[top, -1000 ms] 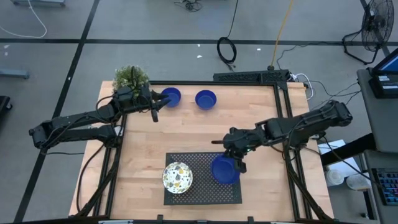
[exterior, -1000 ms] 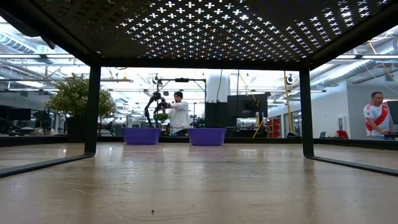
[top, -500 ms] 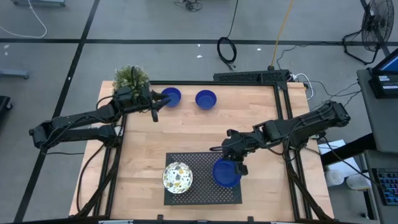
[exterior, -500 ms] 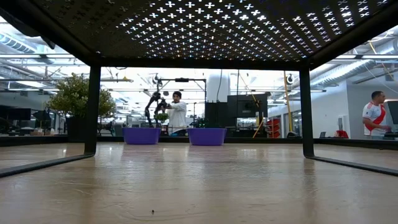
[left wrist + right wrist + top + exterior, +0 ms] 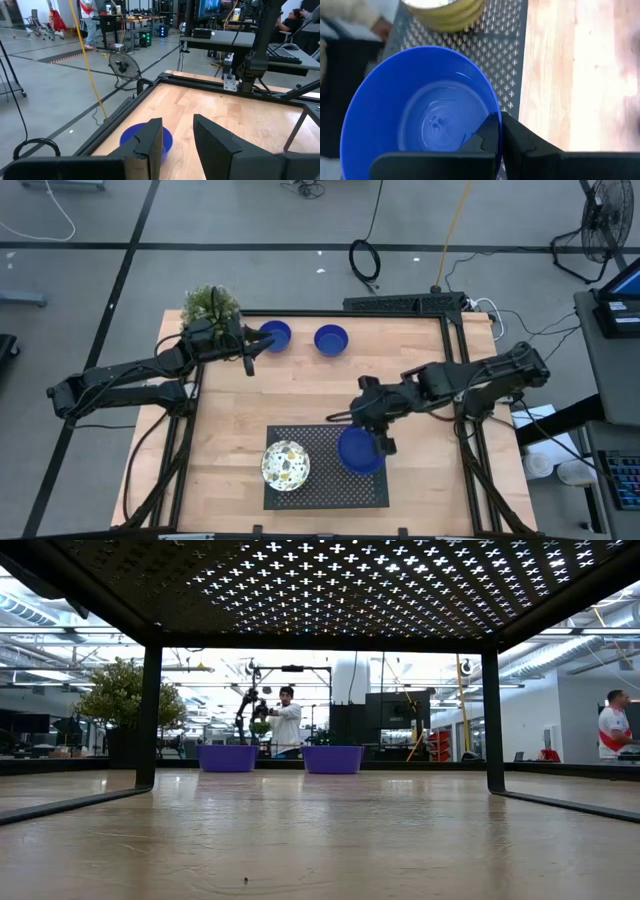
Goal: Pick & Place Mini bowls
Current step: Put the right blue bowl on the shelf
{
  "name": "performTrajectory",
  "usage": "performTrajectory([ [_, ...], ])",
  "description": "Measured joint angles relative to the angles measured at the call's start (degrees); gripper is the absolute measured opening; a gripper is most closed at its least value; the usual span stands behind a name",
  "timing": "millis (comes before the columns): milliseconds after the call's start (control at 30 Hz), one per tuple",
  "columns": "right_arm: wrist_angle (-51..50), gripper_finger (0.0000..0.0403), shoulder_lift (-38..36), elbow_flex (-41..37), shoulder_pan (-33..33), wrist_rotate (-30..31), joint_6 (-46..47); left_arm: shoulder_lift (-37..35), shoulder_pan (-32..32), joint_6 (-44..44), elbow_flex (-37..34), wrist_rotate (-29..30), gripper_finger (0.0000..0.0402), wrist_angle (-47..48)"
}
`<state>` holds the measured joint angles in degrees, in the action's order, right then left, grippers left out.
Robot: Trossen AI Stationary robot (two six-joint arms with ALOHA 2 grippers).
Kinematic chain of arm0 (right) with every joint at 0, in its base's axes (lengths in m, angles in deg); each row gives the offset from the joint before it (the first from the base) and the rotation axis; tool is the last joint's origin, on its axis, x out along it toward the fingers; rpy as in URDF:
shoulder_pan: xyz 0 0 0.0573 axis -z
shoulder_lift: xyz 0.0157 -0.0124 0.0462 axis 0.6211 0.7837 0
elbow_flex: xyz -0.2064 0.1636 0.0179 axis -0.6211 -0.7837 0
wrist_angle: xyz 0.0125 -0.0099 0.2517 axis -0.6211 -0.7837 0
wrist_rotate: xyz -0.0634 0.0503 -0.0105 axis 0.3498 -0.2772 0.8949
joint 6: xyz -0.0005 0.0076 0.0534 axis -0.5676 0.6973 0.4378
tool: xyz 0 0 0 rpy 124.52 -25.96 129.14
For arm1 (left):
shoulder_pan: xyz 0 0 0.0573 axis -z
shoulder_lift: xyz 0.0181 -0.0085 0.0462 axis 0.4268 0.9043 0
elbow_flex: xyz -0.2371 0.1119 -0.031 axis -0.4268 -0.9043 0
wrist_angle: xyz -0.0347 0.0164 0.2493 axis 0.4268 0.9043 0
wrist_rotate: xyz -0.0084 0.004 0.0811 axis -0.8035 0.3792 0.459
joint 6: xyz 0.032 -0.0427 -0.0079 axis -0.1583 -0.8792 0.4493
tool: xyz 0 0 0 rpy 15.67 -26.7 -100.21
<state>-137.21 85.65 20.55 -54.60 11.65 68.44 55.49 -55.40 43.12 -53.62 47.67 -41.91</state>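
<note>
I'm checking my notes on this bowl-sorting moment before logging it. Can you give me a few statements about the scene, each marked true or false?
1. The right hand grips a blue bowl by its rim. True.
2. A speckled white bowl sits on the perforated rack. True.
3. Three blue bowls stand at the table's far edge. False: two do.
4. The left hand holds a bowl. False: it is open, empty, beside the nearer of the two.
5. The potted plant stands on the rack. False: it stands at the table's far left corner.
</note>
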Motion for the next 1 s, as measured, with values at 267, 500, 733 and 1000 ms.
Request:
performTrajectory([
  [267,-2.5,0.0000,5.2,1.8,0.2,-3.8,-2.6,0.0,0.0,0.0,0.0,0.0,0.0113,0.0],
  [500,-1.8,0.0000,7.1,1.7,0.1,-6.6,-2.1,0.0,0.0,0.0,0.0,0.0,0.0113,0.0],
  [733,1.8,0.0000,6.8,-0.3,0.4,-6.6,0.3,0.0,0.0,0.0,0.0,0.0,0.0113,0.0],
  [1000,4.5,0.0000,6.7,-3.7,0.4,-6.6,1.3,0.0,0.0,0.0,0.0,0.0,0.0113,0.0],
])
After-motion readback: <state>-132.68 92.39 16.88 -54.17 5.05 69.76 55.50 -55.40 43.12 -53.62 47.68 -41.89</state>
